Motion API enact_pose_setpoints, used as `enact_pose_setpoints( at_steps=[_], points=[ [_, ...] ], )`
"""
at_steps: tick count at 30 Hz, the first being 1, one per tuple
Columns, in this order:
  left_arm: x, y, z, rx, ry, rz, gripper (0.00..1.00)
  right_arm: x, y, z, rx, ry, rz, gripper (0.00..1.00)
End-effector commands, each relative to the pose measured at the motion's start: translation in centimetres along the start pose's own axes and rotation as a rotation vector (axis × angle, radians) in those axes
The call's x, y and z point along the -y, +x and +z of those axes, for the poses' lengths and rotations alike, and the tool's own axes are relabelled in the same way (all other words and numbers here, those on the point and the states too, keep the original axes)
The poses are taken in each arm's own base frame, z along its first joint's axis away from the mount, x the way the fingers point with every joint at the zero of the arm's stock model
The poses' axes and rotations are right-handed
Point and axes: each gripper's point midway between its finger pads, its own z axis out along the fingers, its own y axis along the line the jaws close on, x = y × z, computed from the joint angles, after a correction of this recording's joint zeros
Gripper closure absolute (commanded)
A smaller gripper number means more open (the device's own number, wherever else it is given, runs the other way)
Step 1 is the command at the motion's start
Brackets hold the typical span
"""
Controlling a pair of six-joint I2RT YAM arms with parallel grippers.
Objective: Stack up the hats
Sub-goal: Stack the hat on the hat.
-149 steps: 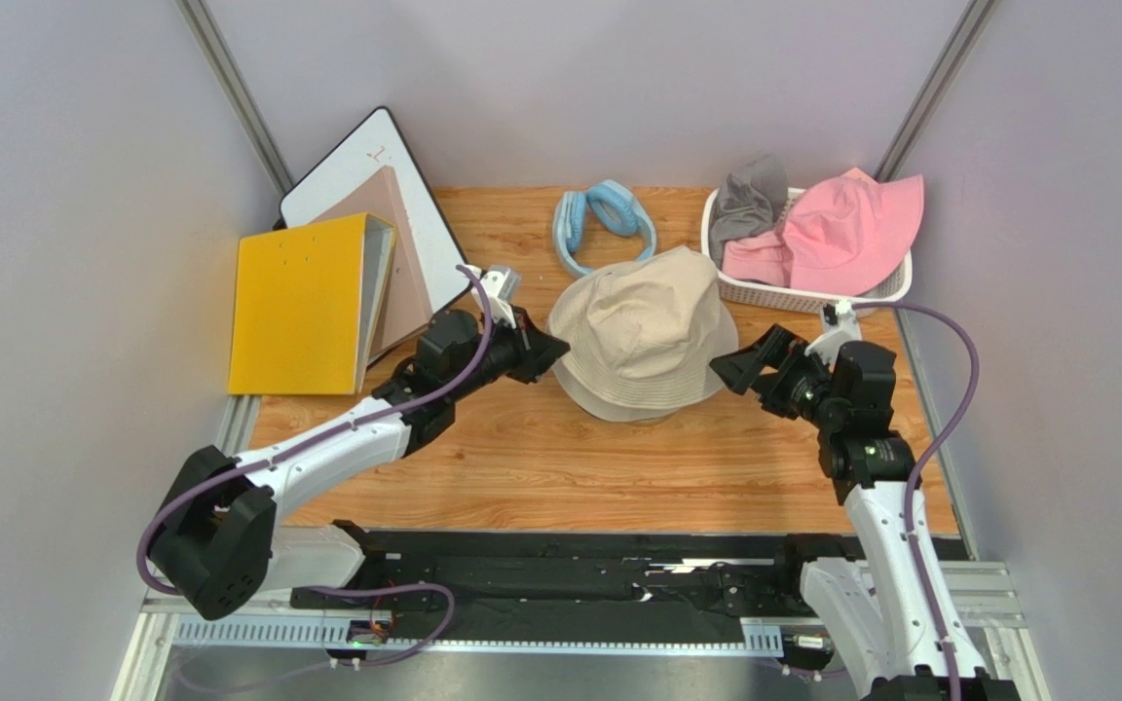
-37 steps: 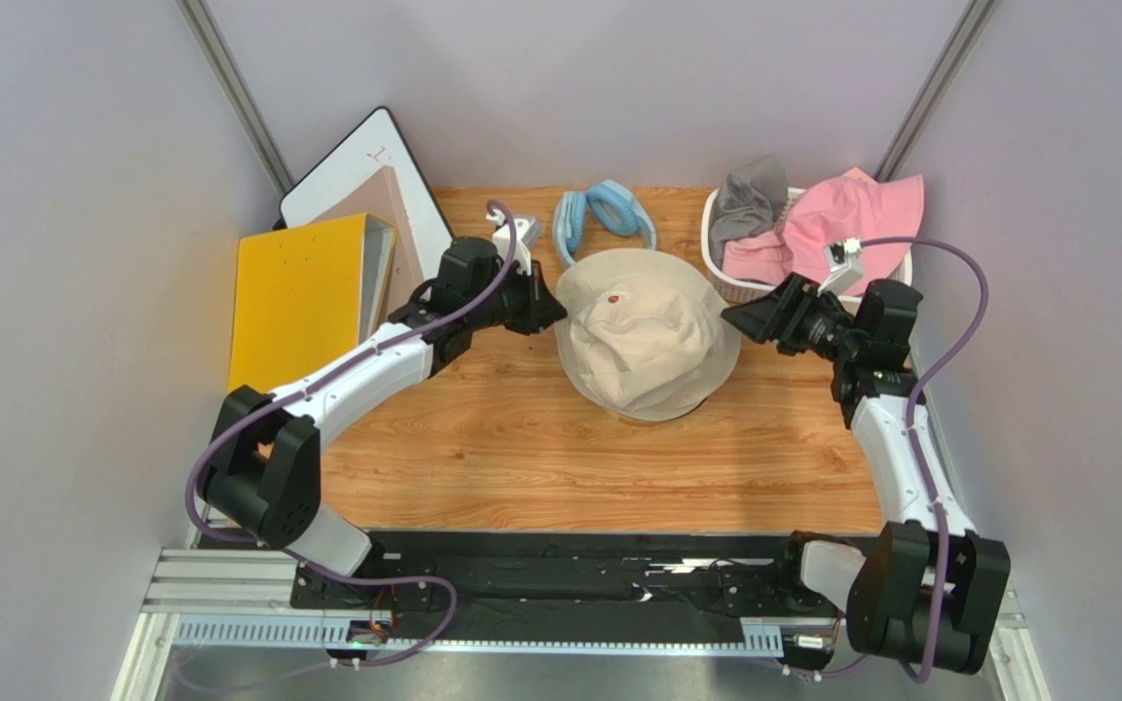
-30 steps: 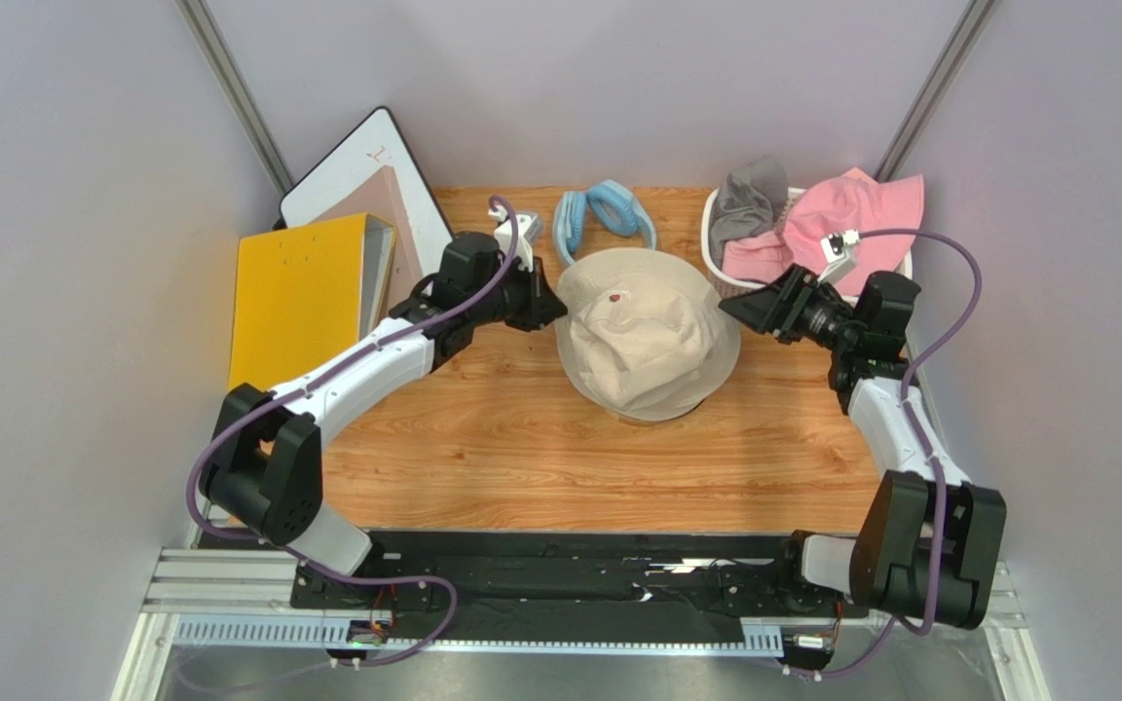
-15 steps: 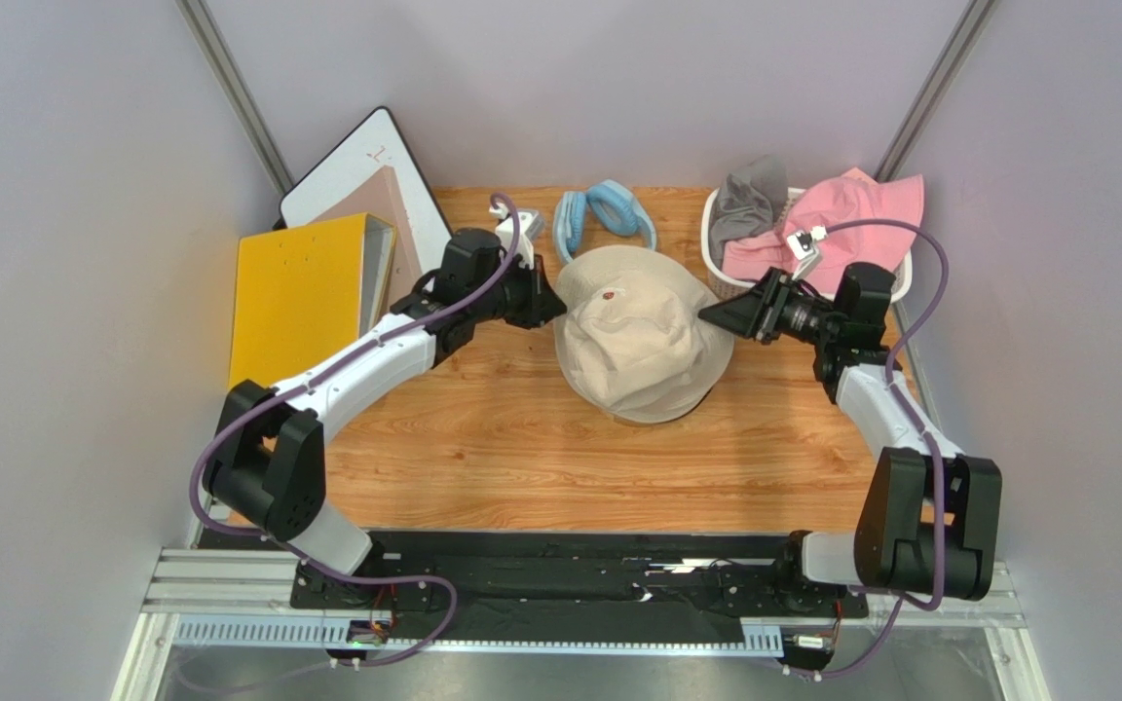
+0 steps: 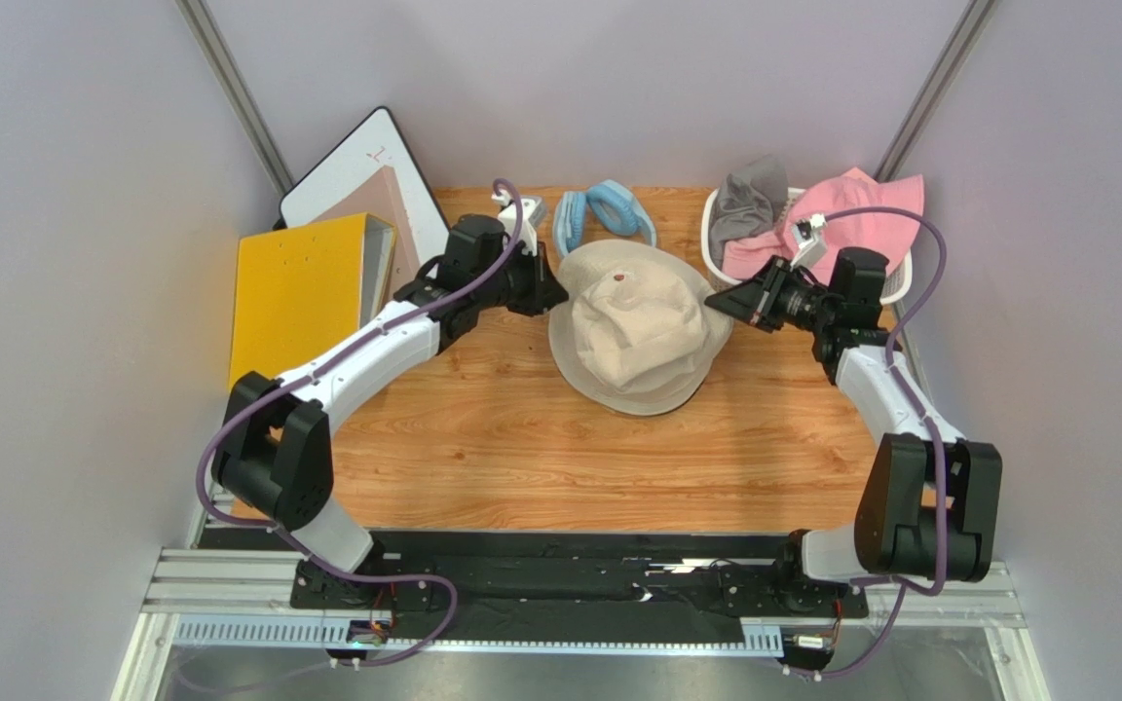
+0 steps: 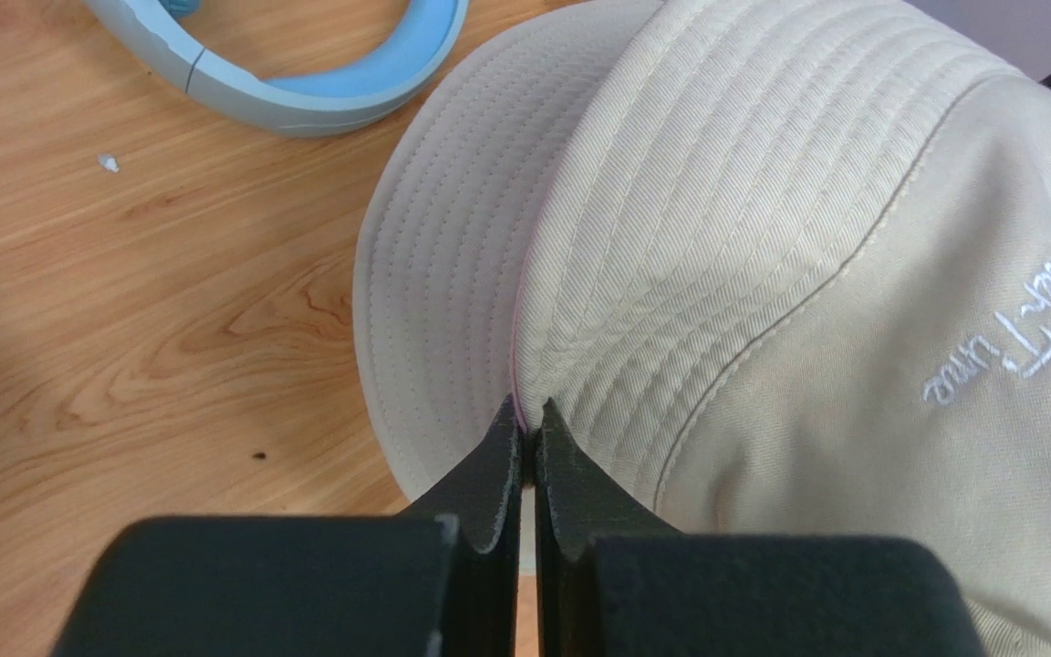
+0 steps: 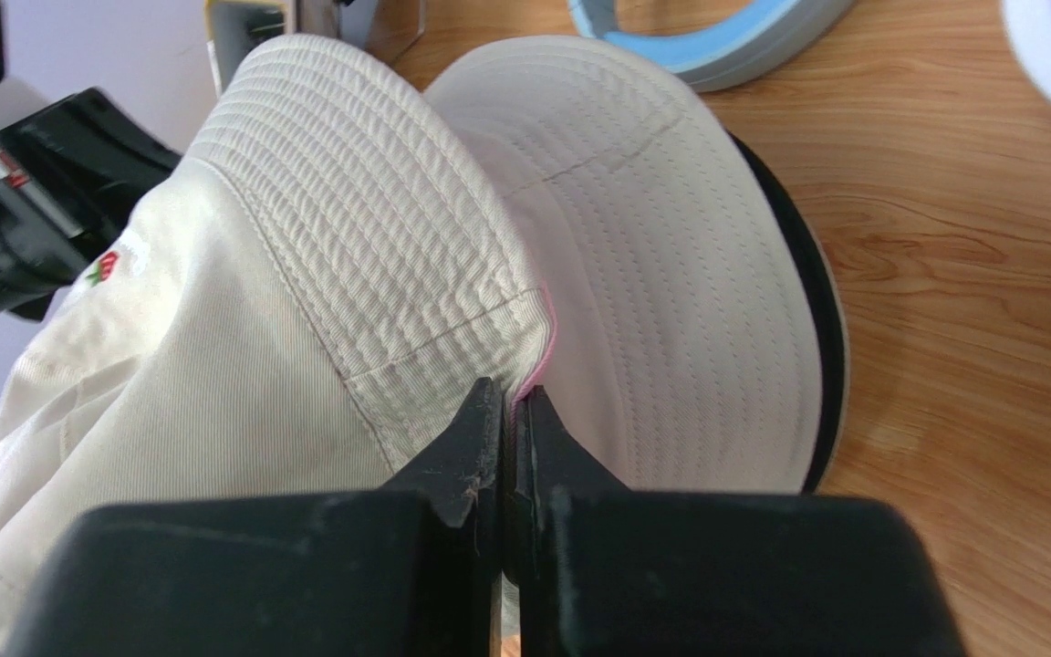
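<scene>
A beige hat (image 5: 640, 343) is held crown up over the middle of the table, its crown creased. Under its brim a black hat's edge (image 7: 827, 359) shows. My left gripper (image 5: 550, 292) is at the beige hat's left side, shut on the edge of the brim. My right gripper (image 5: 721, 304) is at its right side, shut on the brim's edge, where a thin pink lining shows. A pink hat (image 5: 845, 219) and a grey hat (image 5: 750, 197) lie in the white basket (image 5: 816, 300) at the back right.
A pair of light blue headphones lies just behind the beige hat, also seen as the ring (image 6: 298, 69) in the left wrist view. A yellow binder (image 5: 296, 300) and a white board (image 5: 355, 168) lean at the back left. Grey walls close both sides.
My right gripper moved back along the beige hat's right side and shut on it. The hat's crown bunched up between the two grippers. My left gripper stayed shut.
</scene>
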Motion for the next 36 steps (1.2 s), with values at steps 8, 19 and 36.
enact_pose_setpoints(
  at_steps=[8, 19, 36],
  points=[
    [-3.2, -0.5, 2.3, -0.015, -0.071, -0.03, 1.0, 6.3, -1.3, 1.5, 0.067, 0.253, 0.125, 1.0],
    [-6.0, 2.2, 4.0, -0.087, -0.132, -0.064, 1.0, 5.3, -1.9, -0.3, 0.08, 0.371, 0.097, 1.0],
    [-4.8, 3.0, 4.6, -0.101, -0.052, -0.088, 1.0, 10.5, 3.3, -0.4, -0.018, 0.748, -0.008, 1.0]
  ],
)
